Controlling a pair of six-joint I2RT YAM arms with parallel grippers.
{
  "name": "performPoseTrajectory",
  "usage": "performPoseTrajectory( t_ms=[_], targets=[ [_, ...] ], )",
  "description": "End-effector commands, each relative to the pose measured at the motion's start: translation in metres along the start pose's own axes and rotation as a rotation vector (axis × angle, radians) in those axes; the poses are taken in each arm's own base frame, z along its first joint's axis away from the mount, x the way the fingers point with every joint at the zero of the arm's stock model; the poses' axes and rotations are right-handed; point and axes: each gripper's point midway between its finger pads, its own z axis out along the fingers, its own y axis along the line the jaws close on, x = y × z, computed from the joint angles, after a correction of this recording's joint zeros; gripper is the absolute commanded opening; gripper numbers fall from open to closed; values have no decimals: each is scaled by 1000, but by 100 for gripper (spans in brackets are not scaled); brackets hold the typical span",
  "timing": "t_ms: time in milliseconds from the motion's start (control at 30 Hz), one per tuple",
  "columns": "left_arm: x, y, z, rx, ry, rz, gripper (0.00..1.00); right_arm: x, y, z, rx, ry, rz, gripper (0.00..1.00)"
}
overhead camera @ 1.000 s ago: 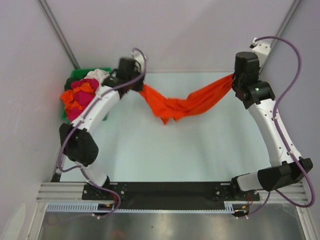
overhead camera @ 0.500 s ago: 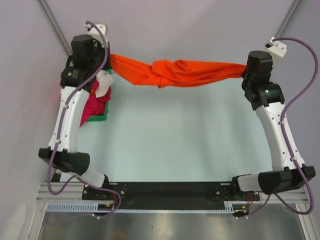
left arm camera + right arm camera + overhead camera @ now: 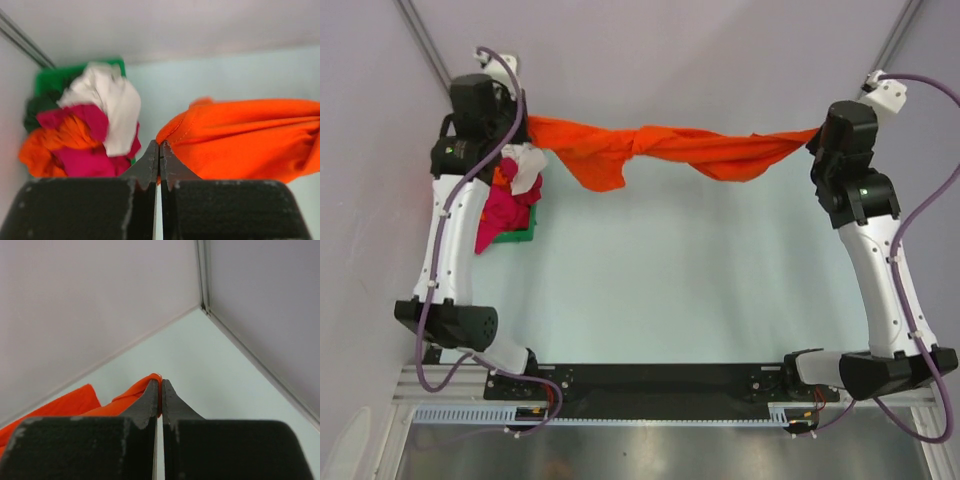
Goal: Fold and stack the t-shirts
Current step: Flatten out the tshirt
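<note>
Shirt status: the orange t-shirt [image 3: 660, 148] is hanging stretched between both arms, spanning the far end of the table [image 3: 660, 300] from side to side. It's bunching into a twisted rope near the middle, and a looser flap is drooping on the left part; I can't tell whether that flap is touching the surface. On the left wrist view I'm watching the left gripper [image 3: 159, 146] pinching a stitched edge of the cloth, jaws pressed tight together on it, with the rest of the fabric trailing off to the right. On the right wrist view the right gripper [image 3: 160, 384] is clamping the opposite end, jaws nearly meeting and a sliver of orange poking out at the tips, up near the far right corner of the enclosure. The spare shirts [image 3: 82, 135] are sitting heaped in the green bin [image 3: 60, 76] at far left, just beside the left arm: white on top, magenta and orange under it, all spilling over the rim.
</note>
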Motion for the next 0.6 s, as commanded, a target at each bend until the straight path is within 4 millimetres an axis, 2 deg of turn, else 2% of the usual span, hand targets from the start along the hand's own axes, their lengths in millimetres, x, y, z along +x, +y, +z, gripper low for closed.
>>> performPoseTrajectory(
  t_ms=[0,67,167,200,233,267,300,333,367,400,433,467,500,533,567],
  targets=[
    [138,-11,54,31,372,2,0,103,-13,32,68,259,-115,0],
    [129,-8,58,20,343,15,0,124,-12,42,66,306,-127,0],
    [75,-4,58,7,231,30,0,106,2,53,54,274,-115,0],
    [39,-1,58,-3,156,31,0,81,12,53,33,222,-84,0],
    [20,0,57,-3,119,34,0,67,18,55,20,188,-65,0],
    [13,0,56,-3,126,36,0,58,23,57,11,167,-57,0],
    [-36,2,39,-10,-1,33,0,45,28,56,-1,143,-42,0],
    [-43,4,38,-18,-20,48,0,22,34,51,-12,103,-21,0],
    [-55,1,33,-21,-64,57,0,18,37,52,-11,97,-22,0],
    [-49,0,33,-24,-49,63,0,14,40,47,-20,89,-28,0],
    [-57,0,16,-19,-77,55,0,14,42,44,-25,80,-32,0],
    [-58,-1,13,-14,-89,53,0,15,43,40,-29,73,-38,0],
    [-35,-3,18,-3,-36,51,0,8,42,29,-41,52,-41,0],
    [-28,-5,15,6,-29,46,0,12,49,21,-58,43,-49,0],
    [-45,-4,-10,7,-110,42,0,27,47,19,-54,62,-78,0]
  ],
)
